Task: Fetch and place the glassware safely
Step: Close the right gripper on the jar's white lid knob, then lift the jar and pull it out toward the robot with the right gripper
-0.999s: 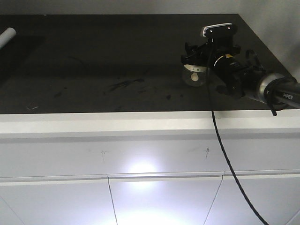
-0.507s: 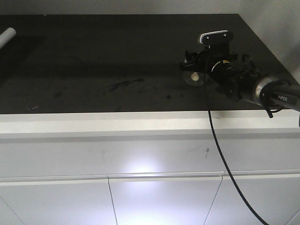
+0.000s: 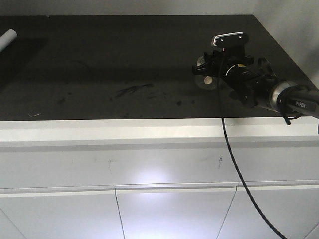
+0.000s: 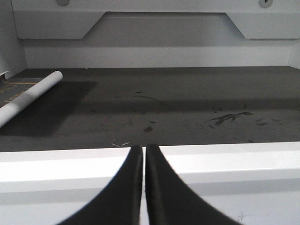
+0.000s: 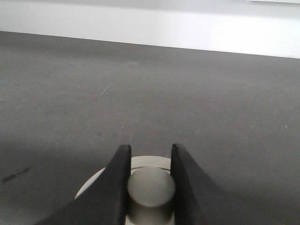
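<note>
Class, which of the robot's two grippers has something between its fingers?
The right gripper: its fingers close on the knob of the jar's cream lid. The left gripper has its fingers pressed together, with nothing between them.

White tube point(image 3: 8, 37) on scuffed dark countertop point(image 3: 124, 64); white cabinets point(image 3: 149, 209) below.

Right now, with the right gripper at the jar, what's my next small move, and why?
Probably a slight, slow lift, watching that the jar follows its lid. Fingers of the right gripper flank only the lid's knob, apparently touching both sides, so the hold is on the lid. The jar rests on the countertop.
</note>
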`<state>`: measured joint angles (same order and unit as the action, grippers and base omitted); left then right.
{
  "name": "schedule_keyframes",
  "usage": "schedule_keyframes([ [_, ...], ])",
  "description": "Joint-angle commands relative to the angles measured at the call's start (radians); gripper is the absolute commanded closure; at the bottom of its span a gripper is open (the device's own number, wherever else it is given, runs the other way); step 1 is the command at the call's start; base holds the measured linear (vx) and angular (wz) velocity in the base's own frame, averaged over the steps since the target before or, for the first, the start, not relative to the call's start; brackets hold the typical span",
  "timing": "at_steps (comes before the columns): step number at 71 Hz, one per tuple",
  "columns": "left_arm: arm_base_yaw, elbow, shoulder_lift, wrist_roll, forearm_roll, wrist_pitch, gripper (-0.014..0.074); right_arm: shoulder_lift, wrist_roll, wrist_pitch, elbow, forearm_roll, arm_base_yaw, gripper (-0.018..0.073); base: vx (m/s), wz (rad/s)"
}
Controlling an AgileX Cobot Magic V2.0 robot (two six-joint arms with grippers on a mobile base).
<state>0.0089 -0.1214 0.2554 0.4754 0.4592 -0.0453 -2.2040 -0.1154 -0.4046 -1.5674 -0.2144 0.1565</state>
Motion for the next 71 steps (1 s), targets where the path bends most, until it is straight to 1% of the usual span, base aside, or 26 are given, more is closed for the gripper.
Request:
schedule_keyframes([
  [1, -0.005, -0.031, 0.009, 0.007, -0.009, -0.071, 0.0603, 0.085, 0.001, -0.083, -0.029, -0.001, -0.001, 0.0567, 0.0, 0.0],
  [11, -0.005, -0.031, 0.009, 0.007, -0.009, -0.071, 0.0603, 0.135, -0.01, -0.061, -0.026, -0.001, -0.001, 0.0567, 0.0, 0.0],
  [20, -0.005, -0.031, 0.009, 0.007, -0.009, -0.071, 0.0603, 0.186, -0.025, 0.008, -0.014, -0.001, -0.001, 0.0567, 0.0, 0.0],
  [28, -0.005, -0.031, 0.009, 0.007, -0.009, -0.071, 0.0603, 0.258, -0.032, -0.032, 0.058, -0.007, -0.001, 0.0567, 0.0, 0.0],
  [37, -0.005, -0.031, 0.009, 0.007, -0.009, -0.071, 0.0603, 0.348, -0.032, -0.079, 0.188, -0.009, -0.001, 0.0567, 0.0, 0.0],
  [42, -0.005, -0.031, 0.009, 0.007, -0.009, -0.071, 0.0603, 0.412, -0.032, -0.109, 0.266, -0.038, 0.004, 0.0567, 0.0, 0.0],
  [53, -0.005, -0.031, 0.009, 0.007, -0.009, -0.071, 0.0603, 0.523, -0.033, -0.141, 0.386, -0.124, 0.047, 0.0567, 0.0, 0.0],
  [71, -0.005, -0.031, 0.009, 0.007, -0.009, -0.071, 0.0603, 0.651, -0.087, -0.142, 0.51, -0.131, 0.163, 0.0567, 0.0, 0.0],
])
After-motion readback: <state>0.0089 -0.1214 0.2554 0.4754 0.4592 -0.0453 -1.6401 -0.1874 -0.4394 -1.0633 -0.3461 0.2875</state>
